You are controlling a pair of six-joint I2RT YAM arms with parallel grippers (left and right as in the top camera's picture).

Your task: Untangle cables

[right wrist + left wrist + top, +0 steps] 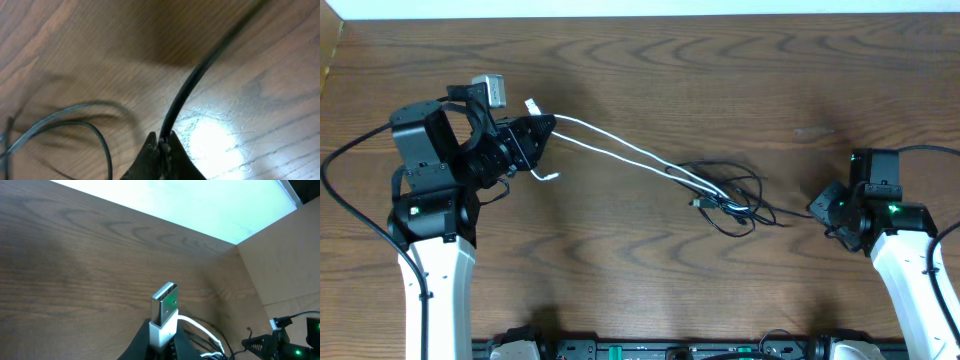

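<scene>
The white cable (670,168) stretched as two nearly straight strands from the raised left gripper down towards the wooden table (650,70); its right end was tangled into the loose loops of the black cable (740,215), right of centre; the left gripper (542,128) was clenched on the white cable's metal plug (165,302); the right gripper (817,208) was clamped on the black cable, just beside the loops.

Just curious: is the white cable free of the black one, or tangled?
Tangled: the white cable runs into loops of the black cable, overlapping them.
</scene>
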